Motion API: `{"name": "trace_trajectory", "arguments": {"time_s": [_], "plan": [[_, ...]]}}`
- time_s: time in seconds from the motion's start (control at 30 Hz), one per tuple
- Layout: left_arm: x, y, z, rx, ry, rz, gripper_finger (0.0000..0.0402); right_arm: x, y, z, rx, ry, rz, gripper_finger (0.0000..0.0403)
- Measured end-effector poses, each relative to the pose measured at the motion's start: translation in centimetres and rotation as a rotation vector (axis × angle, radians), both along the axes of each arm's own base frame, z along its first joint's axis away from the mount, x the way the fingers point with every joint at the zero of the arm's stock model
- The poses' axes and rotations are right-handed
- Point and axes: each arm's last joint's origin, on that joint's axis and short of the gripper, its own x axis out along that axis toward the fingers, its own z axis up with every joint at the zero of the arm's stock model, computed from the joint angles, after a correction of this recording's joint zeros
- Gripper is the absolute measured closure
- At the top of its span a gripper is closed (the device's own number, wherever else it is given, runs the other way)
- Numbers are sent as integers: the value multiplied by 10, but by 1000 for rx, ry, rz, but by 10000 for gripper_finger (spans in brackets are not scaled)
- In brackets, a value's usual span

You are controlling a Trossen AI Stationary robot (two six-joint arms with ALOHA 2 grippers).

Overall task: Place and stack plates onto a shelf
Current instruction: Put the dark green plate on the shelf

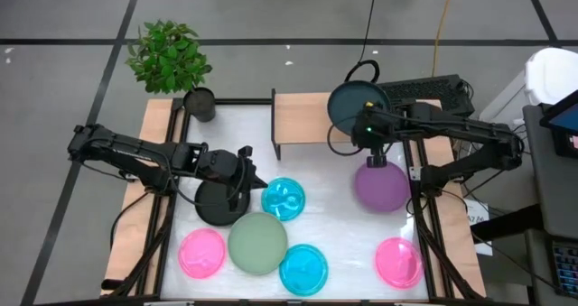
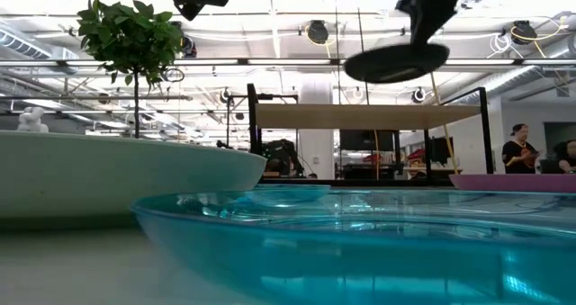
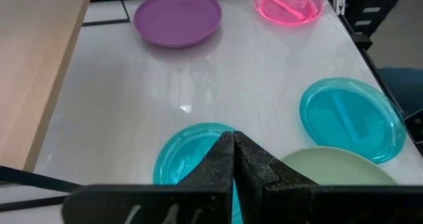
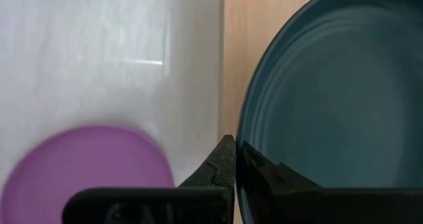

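My right gripper (image 1: 368,134) is shut on a dark teal plate (image 1: 350,106) held above the right end of the shelf's light wood top (image 1: 302,116); the low view shows the plate (image 2: 396,62) clear above the shelf (image 2: 360,116). My left gripper (image 1: 246,175) is shut and empty, raised over the table between a black plate (image 1: 215,207) and a cyan plate (image 1: 284,199). A purple plate (image 1: 379,185), a sage green plate (image 1: 257,243), a second cyan plate (image 1: 303,270) and two pink plates (image 1: 200,253) (image 1: 398,261) lie flat on the table. My right gripper pinches the dark teal plate's rim (image 4: 242,159) between its two fingers, on the plate's near edge. The plate reaches away from the fingers toward the far edge. It hangs nearly level, lifted clear above the shelf top.
A potted plant (image 1: 172,58) stands at the table's far left corner, left of the shelf. Wooden side strips (image 1: 155,153) run along both table sides. A keyboard (image 1: 424,89) and cables lie beyond the far right. People (image 2: 519,148) show far behind the table.
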Motion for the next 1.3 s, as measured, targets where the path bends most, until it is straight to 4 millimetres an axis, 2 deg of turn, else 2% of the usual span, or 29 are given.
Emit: {"name": "trace_trajectory", "arguments": {"time_s": [0.27, 0.53, 0.83, 1.3], "plan": [[0, 0, 0, 0, 0, 0, 398, 2, -13, -39, -4, 66, -12, 403], [0, 0, 0, 1, 1, 0, 398, -1, -22, -62, -1, 87, -56, 403], [-1, 0, -1, 2, 10, 0, 398, 1, -25, -62, -11, 49, -64, 399], [-1, 0, -1, 6, 9, -3, 398, -10, -21, -50, -21, -9, -70, 397]]}}
